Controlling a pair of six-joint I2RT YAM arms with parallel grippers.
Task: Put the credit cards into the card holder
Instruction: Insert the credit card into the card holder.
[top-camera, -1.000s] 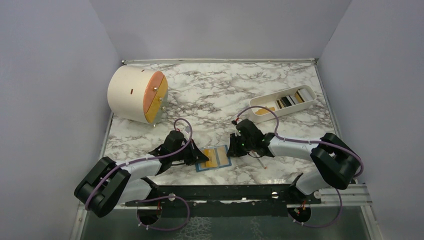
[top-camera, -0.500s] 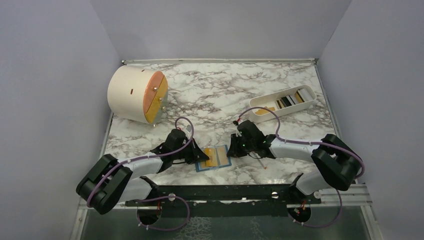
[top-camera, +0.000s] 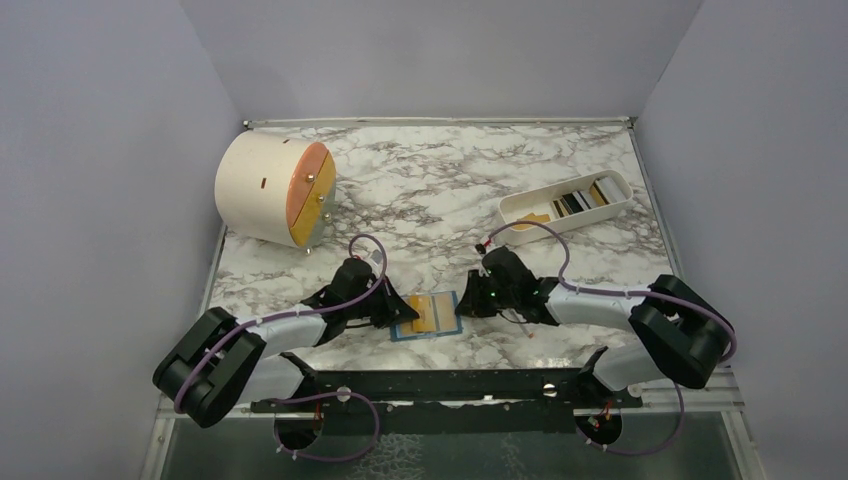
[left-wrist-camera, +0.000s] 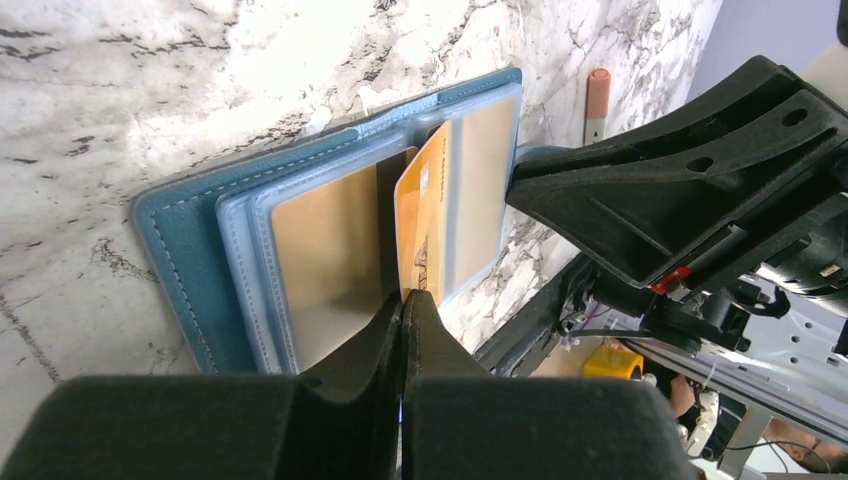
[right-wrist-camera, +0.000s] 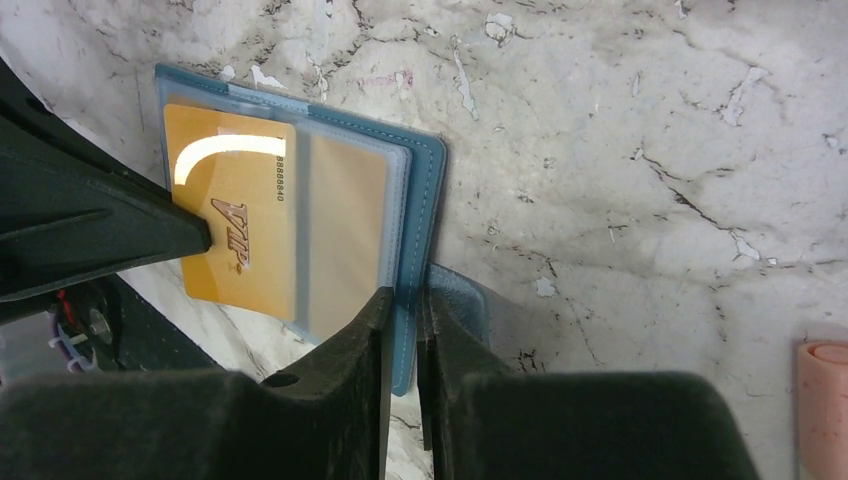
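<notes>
Quick status, going left to right in the overhead view. At 10 o'clock from the action sits a cream round box (top-camera: 262, 188) with an orange-and-yellow face, well apart and no bother.

The left gripper (left-wrist-camera: 403, 305) is pinched fully closed on the bottom edge of a gold card (left-wrist-camera: 422, 225). The card is tilted at a low slant over the open card holder (top-camera: 428, 316), which lies flat on the marble table (top-camera: 430, 180) between the two arms. I'd say the card is lined up with a sleeve but not seated yet. Both clear sleeves show tan-gold behind the plastic, and I honestly can't tell if that's cards already in there or just lining.

At 3 o'clock of the holder, the right gripper (right-wrist-camera: 405, 300) is nearly closed, with its fingers nipping the teal cover's edge to pin it down.

Just past it, around 4 o'clock, lies a thin pink-tipped stick (left-wrist-camera: 597, 95), close to the right arm but not in the card's path.

Up at 2 o'clock is the white tray (top-camera: 512, 208) with several more cards (top-camera: 575, 200) in it, so most of the job looks undone. The real squeeze, I reckon, is the two claws crowding one small wallet.
</notes>
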